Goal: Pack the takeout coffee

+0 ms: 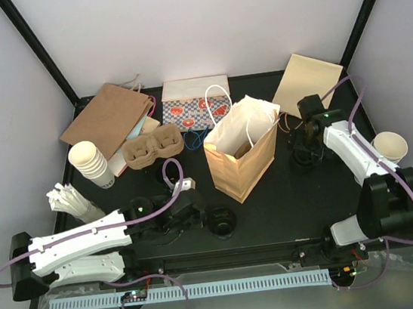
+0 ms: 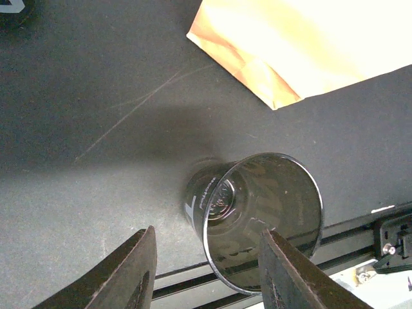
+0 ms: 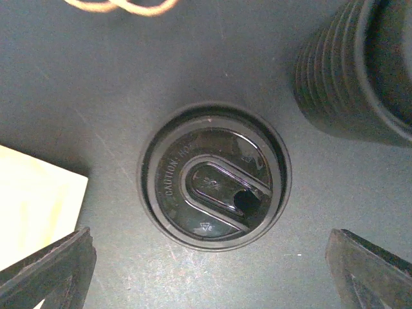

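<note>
Left claw (image 2: 209, 230): half spread, holding nothing; one finger sits over the mouth of an open black cup (image 2: 257, 212) standing by the near edge of the bench (image 2: 77, 129).
Right claw (image 3: 209, 235): wide, empty, above a lidded black cup (image 3: 215, 177), far right.
Step, judged: pick-up.
Next: grip a cup wall squarely, carry to cardboard tray (image 1: 152, 148), far left.

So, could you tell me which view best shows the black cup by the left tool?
The left wrist view: the black cup fills the middle, its rim and dark inside plain. The top external view shows it as a small dark ring. The right wrist view misses it.
</note>
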{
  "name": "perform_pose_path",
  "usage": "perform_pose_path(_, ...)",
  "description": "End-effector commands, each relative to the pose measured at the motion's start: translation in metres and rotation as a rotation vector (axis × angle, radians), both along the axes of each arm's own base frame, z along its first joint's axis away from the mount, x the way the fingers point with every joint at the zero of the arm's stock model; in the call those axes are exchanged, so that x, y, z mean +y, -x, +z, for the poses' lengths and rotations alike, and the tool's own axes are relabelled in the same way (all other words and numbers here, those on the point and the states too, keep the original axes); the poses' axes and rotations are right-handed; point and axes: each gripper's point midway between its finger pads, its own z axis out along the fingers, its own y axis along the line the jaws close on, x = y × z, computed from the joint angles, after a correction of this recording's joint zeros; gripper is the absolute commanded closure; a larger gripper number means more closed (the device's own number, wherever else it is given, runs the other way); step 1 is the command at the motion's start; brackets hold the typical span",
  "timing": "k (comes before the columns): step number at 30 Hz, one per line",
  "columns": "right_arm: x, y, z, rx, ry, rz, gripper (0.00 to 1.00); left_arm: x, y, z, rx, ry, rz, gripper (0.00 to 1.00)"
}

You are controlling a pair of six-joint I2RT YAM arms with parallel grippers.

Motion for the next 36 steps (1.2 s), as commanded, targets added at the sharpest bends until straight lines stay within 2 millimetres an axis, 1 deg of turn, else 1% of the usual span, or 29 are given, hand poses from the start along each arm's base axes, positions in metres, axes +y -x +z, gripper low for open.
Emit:
perform_pose_path(1,-0.003,-0.004,-0.014,0.011,0.016,-0.043,0.00,0.005,-0.002,0.013,-0.032,0.031,0.014,0.54)
perform_pose_path(5,-0.005,-0.006,-0.023,0.028,0.026,-0.069,0.00,0.008,-0.002,0.013,-0.038,0.047,0.023,0.54)
perform_pose_path(11,-0.011,-0.008,-0.030,0.036,0.053,-0.123,0.00,0.011,-0.003,0.011,-0.043,0.043,0.023,0.54)
perform_pose_path(16,-0.006,-0.013,-0.039,0.041,0.023,-0.127,0.00,0.012,-0.002,0.010,-0.039,0.035,0.024,0.54)
perform_pose_path(21,-0.002,-0.018,-0.042,0.035,0.003,-0.124,0.00,0.013,-0.002,0.010,-0.042,0.033,0.024,0.54)
perform_pose_path(28,-0.003,-0.018,-0.053,0.063,0.016,-0.129,0.00,0.009,-0.003,0.010,-0.049,0.036,0.014,0.54)
perform_pose_path(36,-0.004,-0.018,-0.058,0.072,0.024,-0.126,0.01,0.009,-0.005,0.009,-0.059,0.027,0.011,0.54)
